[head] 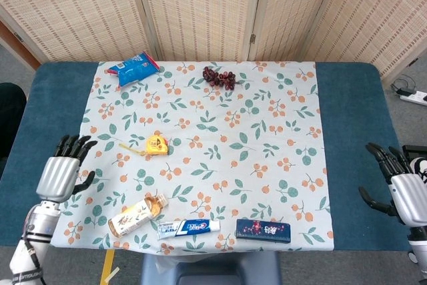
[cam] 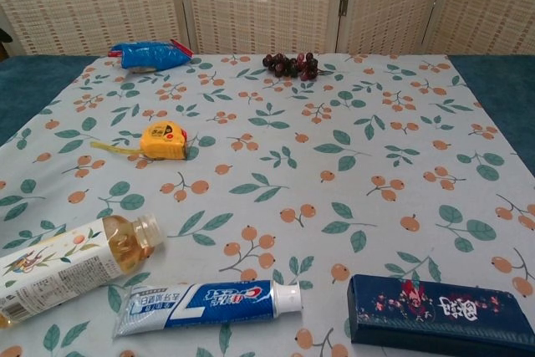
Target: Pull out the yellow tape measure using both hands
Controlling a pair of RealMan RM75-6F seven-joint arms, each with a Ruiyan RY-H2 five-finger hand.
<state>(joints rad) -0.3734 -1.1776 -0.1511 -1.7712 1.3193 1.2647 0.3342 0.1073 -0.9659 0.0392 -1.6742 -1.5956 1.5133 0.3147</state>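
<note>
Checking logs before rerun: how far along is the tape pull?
Nothing done yet. The tape measure lies untouched on the cloth, only a short tab out. Left hand is open over the table's left edge; right hand open at the right edge. Reach, grasp and pull all remain.

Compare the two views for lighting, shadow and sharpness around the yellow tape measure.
Head view: even, soft light; the yellow tape measure is small but sharp, with hardly any shadow. Chest view: it is larger and crisp, with a faint shadow at its base; no glare or blur.
</note>
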